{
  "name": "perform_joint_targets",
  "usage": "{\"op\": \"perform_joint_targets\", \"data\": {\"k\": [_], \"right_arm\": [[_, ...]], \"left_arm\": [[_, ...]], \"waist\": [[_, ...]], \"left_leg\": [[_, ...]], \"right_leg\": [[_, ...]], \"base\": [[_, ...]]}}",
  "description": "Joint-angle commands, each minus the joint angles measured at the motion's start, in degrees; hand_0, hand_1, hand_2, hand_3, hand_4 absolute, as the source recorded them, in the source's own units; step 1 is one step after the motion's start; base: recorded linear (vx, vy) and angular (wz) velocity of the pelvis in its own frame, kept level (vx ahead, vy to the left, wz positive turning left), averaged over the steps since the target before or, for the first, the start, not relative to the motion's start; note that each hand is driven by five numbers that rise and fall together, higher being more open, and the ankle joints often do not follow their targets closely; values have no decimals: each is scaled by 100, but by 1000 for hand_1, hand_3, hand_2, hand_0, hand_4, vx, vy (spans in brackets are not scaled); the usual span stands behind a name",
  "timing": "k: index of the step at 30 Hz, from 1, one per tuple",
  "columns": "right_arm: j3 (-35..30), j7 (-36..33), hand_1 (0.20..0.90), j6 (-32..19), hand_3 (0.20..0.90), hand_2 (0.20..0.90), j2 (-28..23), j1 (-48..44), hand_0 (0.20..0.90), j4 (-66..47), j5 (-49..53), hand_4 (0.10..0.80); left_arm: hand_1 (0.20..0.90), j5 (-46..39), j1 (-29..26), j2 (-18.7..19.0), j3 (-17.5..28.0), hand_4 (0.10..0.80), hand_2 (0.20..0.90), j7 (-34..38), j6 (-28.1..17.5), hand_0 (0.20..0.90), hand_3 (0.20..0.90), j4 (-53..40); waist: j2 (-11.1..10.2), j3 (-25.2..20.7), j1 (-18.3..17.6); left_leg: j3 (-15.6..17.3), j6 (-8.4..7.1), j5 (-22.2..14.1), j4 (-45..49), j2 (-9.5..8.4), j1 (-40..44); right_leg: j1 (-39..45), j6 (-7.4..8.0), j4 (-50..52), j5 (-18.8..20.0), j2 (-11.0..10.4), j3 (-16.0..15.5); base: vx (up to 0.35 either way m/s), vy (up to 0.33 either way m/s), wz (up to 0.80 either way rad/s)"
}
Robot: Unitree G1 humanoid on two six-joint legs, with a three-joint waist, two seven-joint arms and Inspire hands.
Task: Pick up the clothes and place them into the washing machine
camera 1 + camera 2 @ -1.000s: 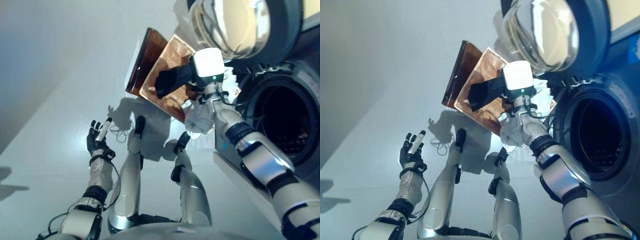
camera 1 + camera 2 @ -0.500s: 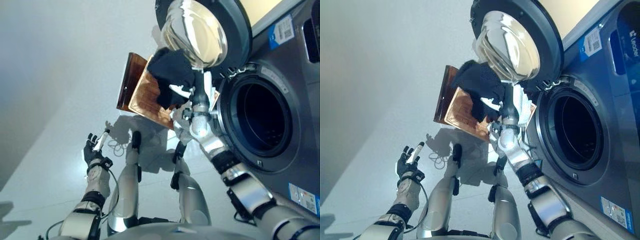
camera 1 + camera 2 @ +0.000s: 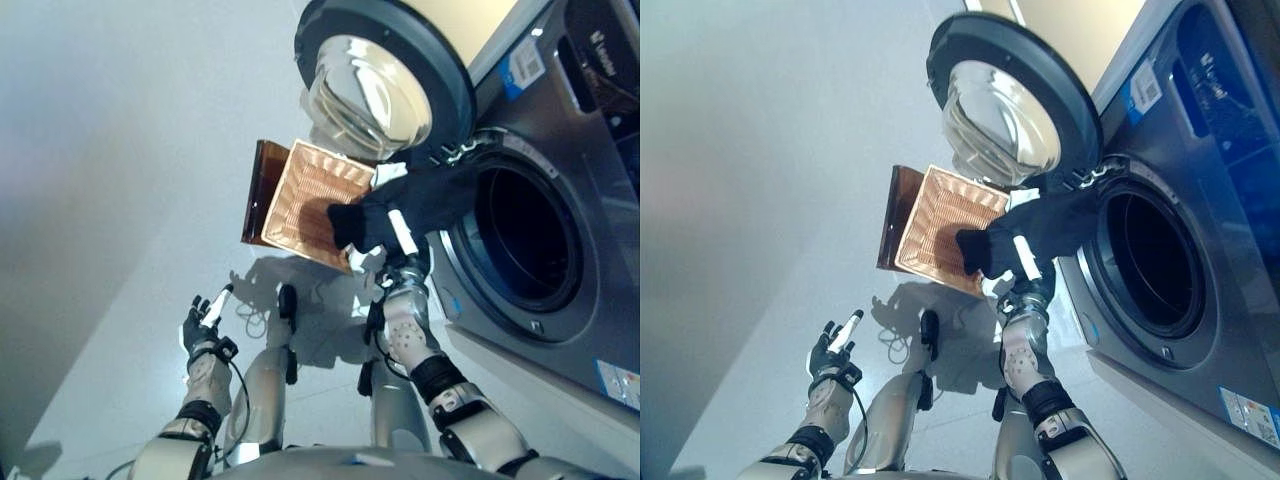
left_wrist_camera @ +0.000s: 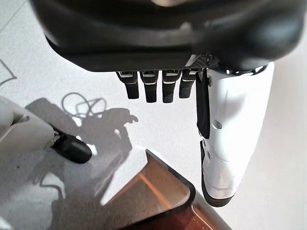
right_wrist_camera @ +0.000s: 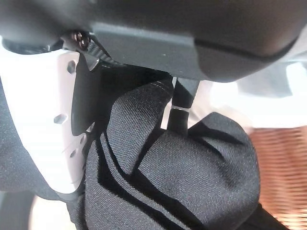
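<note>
The left robot hand (image 3: 207, 322) hangs low over the pale floor (image 3: 110, 300), well apart from everything else, its fingers straight and spread with nothing in them (its own wrist view shows the fingers (image 4: 153, 86) in a loose row beside the white-covered thumb).

The right robot hand (image 3: 398, 240) is raised higher, and its fingers and thumb are clamped around a black garment (image 3: 420, 200). In the right wrist view the dark cloth (image 5: 182, 177) bunches in folds against the white-covered thumb and fills most of the space past the palm. The garment drapes out to both sides of this robot hand, and its far end reaches the rim of the washing machine's opening.

Just behind the right robot hand, on its left side, lies a brown woven basket (image 3: 305, 200), open side up, so its ribbed inside faces the camera.

To the right of the held garment stands the grey washing machine (image 3: 560, 200), its dark round drum (image 3: 525, 235) exposed. Beyond the basket, the machine's round door (image 3: 375, 85) stands swung wide, its glass bowl catching light.
</note>
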Motion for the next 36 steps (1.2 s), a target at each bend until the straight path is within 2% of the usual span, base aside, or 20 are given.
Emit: {"op": "perform_joint_targets", "data": {"k": [1, 8, 11, 17, 22, 29, 30, 36], "right_arm": [[-106, 456, 200, -535, 200, 200, 164, -153, 200, -441, 203, 300], [-844, 470, 200, -787, 200, 200, 215, -245, 200, -28, 843, 300], [-1436, 279, 200, -979, 200, 200, 15, -528, 200, 342, 997, 300], [-1934, 132, 200, -996, 200, 200, -333, -914, 200, 954, 1135, 300], [-1967, 105, 200, -780, 200, 200, -638, -1241, 200, 1478, 1117, 300], [-2041, 69, 200, -732, 200, 200, -870, -1510, 200, 1615, 1125, 300], [-2061, -27, 200, -664, 200, 200, -1115, -1764, 200, 1819, 1052, 300], [-2133, -91, 200, -582, 200, 200, -1630, -2333, 200, 2127, 1062, 300]], "left_arm": [[900, -60, -103, 121, -127, 800, 900, -28, -170, 900, 900, 357], [900, -147, -81, 163, -136, 800, 900, -76, -150, 900, 900, 405], [900, -186, -15, 187, -172, 800, 900, -144, -166, 900, 900, 425], [900, -205, 25, 243, -214, 800, 900, -224, -160, 900, 900, 482], [900, -335, 36, 293, -355, 800, 900, -381, -196, 900, 900, 347], [900, -540, 97, 262, -533, 800, 900, -538, -224, 900, 900, 89], [900, -629, 151, 248, -670, 800, 900, -628, -242, 900, 900, -65], [900, -822, 234, 247, -898, 800, 900, -773, -251, 900, 900, -371]], "waist": [[156, -215, 31], [180, -269, 9], [256, -277, 22], [351, -280, 59], [475, -183, 132], [622, -26, 166], [717, 66, 213], [900, 234, 313]], "left_leg": [[-38, -367, -314, -247, -117, 198], [-17, -353, -348, -247, -93, 214], [-14, -343, -356, -247, -103, 208], [-9, -326, -362, -247, -120, 186], [3, -321, -329, -247, -143, 112], [27, -329, -278, -247, -159, 10], [29, -333, -247, -247, -180, -54], [33, -348, -234, -247, -188, -154]], "right_leg": [[317, 313, 416, -275, -42, -138], [298, 311, 409, -316, -2, -109], [288, 308, 392, -315, 8, -86], [236, 307, 404, -313, 11, -60], [137, 297, 434, -301, 15, -33], [0, 290, 474, -288, 12, -29], [-69, 286, 502, -286, -4, -40], [-238, 287, 600, -320, -33, -49]], "base": [[0, 0, 0], [12, -9, -5], [0, 0, 0], [-6, 0, -2], [-17, -7, -3], [-10, -2, -2], [-33, -12, -9], [-28, -9, 0]]}}
